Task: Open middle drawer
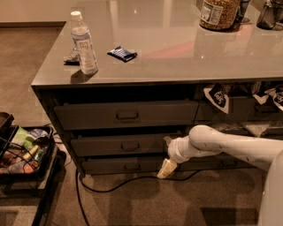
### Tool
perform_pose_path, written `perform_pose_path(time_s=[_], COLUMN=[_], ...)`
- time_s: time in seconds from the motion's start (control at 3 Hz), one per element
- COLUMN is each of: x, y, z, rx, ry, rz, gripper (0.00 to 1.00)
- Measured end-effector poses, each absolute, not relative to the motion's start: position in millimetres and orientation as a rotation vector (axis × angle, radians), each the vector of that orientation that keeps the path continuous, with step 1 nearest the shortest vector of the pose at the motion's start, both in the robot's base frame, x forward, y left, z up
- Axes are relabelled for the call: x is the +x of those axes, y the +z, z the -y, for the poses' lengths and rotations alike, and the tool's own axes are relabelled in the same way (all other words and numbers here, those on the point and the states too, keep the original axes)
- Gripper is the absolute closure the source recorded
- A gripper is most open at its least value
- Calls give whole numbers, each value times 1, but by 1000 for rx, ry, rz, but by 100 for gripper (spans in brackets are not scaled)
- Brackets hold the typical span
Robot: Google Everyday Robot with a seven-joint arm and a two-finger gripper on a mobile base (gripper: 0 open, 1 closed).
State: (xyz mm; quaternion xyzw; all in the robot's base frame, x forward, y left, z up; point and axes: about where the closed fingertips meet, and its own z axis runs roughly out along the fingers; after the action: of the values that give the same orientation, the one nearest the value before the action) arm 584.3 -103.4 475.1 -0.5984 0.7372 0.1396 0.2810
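The middle drawer (106, 145) is the dark-grey front between a taller drawer (126, 114) above and a slimmer one (119, 166) below, under the grey counter (177, 57). Its small rectangular pull handle (129, 146) sits at the centre. The drawer looks pushed in or nearly so. My gripper (166, 154) is at the end of the white arm (221, 148), which comes in from the right. It is open and empty, at the right end of the middle drawer's front and to the right of the handle. One fingertip (168, 141) points up and one (164, 169) hangs low.
A water bottle (84, 43), a blue packet (122, 53) and a jar (217, 13) stand on the counter. A black cable (115, 185) lies on the floor below the drawers. A black crate of snacks (24, 152) stands at the left. Drawers with bags (217, 97) are at the right.
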Motion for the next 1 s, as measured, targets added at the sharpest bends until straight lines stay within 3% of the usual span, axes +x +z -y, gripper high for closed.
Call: perform_pose_path(time_s=[1.0], x=[638], y=[456], z=[101], rx=[-1687], ry=[291], rz=[-1671], gripper=[0])
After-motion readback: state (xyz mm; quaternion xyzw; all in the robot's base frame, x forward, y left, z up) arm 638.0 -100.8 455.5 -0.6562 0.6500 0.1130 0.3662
